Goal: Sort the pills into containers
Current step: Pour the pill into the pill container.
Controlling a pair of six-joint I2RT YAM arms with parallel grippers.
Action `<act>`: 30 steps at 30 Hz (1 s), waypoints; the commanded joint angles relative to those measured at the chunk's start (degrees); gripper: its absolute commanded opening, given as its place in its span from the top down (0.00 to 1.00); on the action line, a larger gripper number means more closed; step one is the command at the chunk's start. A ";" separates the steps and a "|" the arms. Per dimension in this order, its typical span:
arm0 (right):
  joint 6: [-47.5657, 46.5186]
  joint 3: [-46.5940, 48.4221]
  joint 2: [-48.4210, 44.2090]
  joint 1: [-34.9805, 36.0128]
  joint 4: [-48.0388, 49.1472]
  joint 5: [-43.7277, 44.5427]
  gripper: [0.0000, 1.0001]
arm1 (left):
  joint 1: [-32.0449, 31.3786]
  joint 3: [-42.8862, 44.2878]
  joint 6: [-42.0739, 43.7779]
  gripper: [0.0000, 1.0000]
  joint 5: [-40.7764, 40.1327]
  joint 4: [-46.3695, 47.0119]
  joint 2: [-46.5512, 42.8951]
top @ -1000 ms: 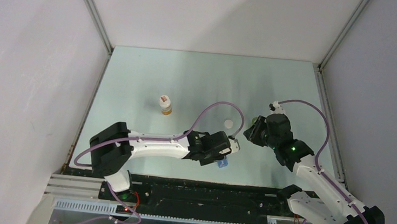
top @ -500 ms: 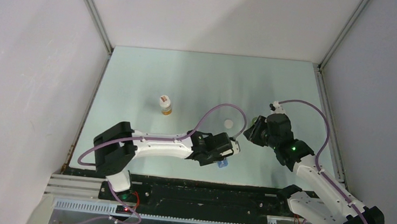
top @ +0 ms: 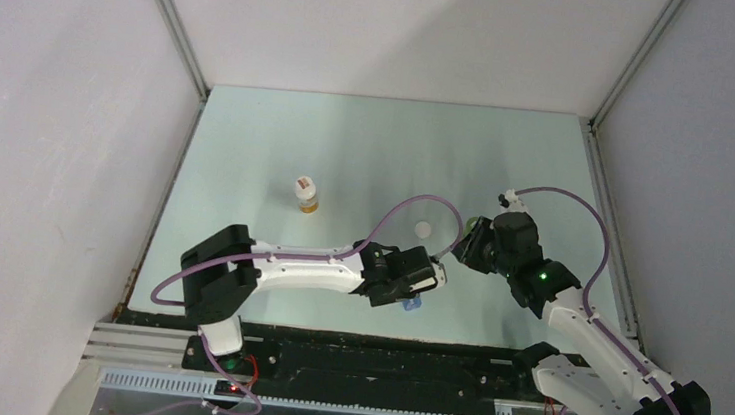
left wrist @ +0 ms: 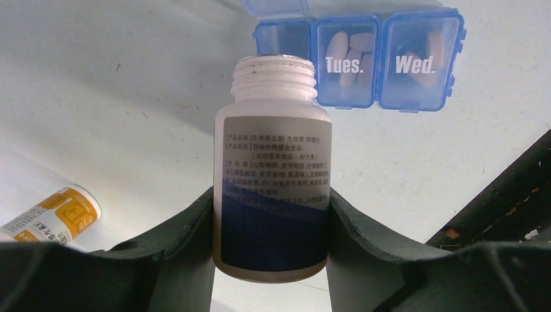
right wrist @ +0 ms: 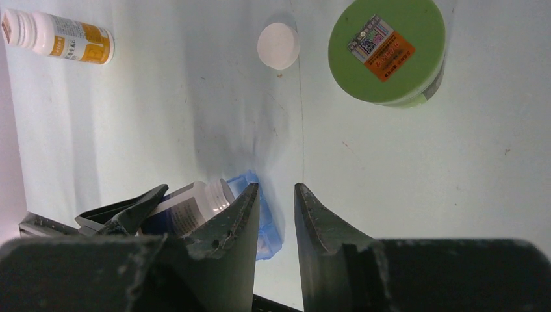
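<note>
- Pills [left wrist: 344, 55] show as pale tablets inside the blue pill box [left wrist: 356, 62], under its shut "Tues." and "Wed." lids.
- The compartment at the box's other end [left wrist: 281, 39] has its lid flipped up. I cannot tell whether anything lies in it, because a bottle mouth hides it.
- The left gripper [left wrist: 271, 195] has its jaws pinching an uncapped white bottle [left wrist: 273, 149] around the lower body. The threaded mouth points at that open compartment, just beside the box.
- Over the last second the left arm's elbow has swung a little toward the box, while the wrist has barely moved and the box has not shifted.
- I read this as the bottle being lined up to pour. No tablet is seen leaving the mouth, so this compartment's fill looks not yet done.
- The right gripper [right wrist: 276, 214] hovers next to the box with its jaws slightly apart and nothing between them.
- Farther from the box than either gripper are a loose white cap [right wrist: 278, 45], a green round bottle [right wrist: 388, 51] and an orange-labelled bottle [right wrist: 58, 36].
- Risk, as I judge it: the box is light and unheld, so tablets could bounce out or the bottle could nudge it.
</note>
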 commanded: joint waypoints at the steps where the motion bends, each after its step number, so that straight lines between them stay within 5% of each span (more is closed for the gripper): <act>1: -0.62 -0.04 -0.20 -0.23 0.99 -0.13 0.69 | -0.62 2.55 1.63 1.00 -0.83 -1.34 0.49; 30: -0.74 -0.92 1.08 -0.40 2.44 -1.88 0.68 | -1.03 7.78 4.15 1.00 0.55 -7.47 3.32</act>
